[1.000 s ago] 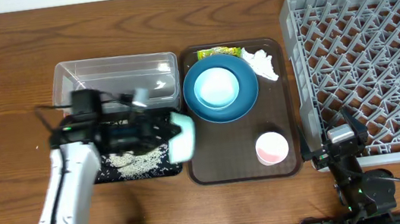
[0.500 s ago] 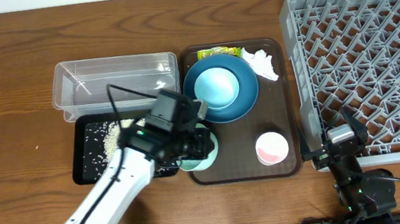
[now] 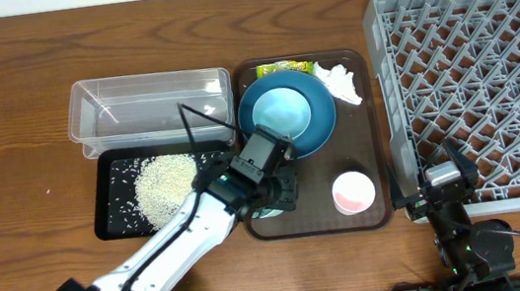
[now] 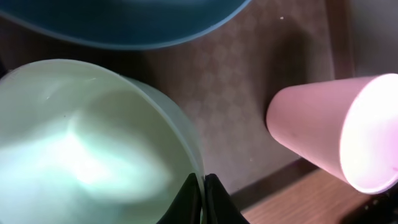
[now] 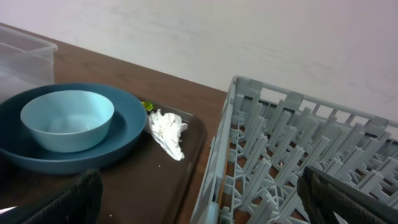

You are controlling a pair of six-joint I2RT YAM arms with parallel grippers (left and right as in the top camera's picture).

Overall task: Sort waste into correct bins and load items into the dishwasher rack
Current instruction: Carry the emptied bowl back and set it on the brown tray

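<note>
My left gripper (image 3: 273, 200) is shut on the rim of the pale mint-white bowl (image 4: 81, 143), holding it low over the front left of the brown serving tray (image 3: 317, 203), close to the pink cup (image 3: 353, 192). Its black fingertips (image 4: 192, 198) pinch the bowl's thin wall. Loose rice (image 3: 165, 182) lies piled in the black tray (image 3: 110, 219), in front of the clear tub (image 3: 151, 109). The light-blue bowl (image 3: 281, 111) sits in the blue plate (image 3: 314, 137). Tissue (image 3: 340, 81) and snack wrapper (image 3: 283, 67) lie at the tray's back. My right gripper (image 3: 444, 183) stands open by the dishwasher rack (image 3: 477, 89).
The rack's grey wall (image 5: 214, 186) rises right beside the brown tray's right edge. In the right wrist view the plate (image 5: 127, 134), bowl (image 5: 67, 118) and tissue (image 5: 166, 132) lie to the left. My left arm stretches from the front left across the black tray's corner.
My left arm has swung right, carrying the mint-white bowl from over the black tray to the brown tray. The rice pile in the black tray is now uncovered. The right arm has not moved.
</note>
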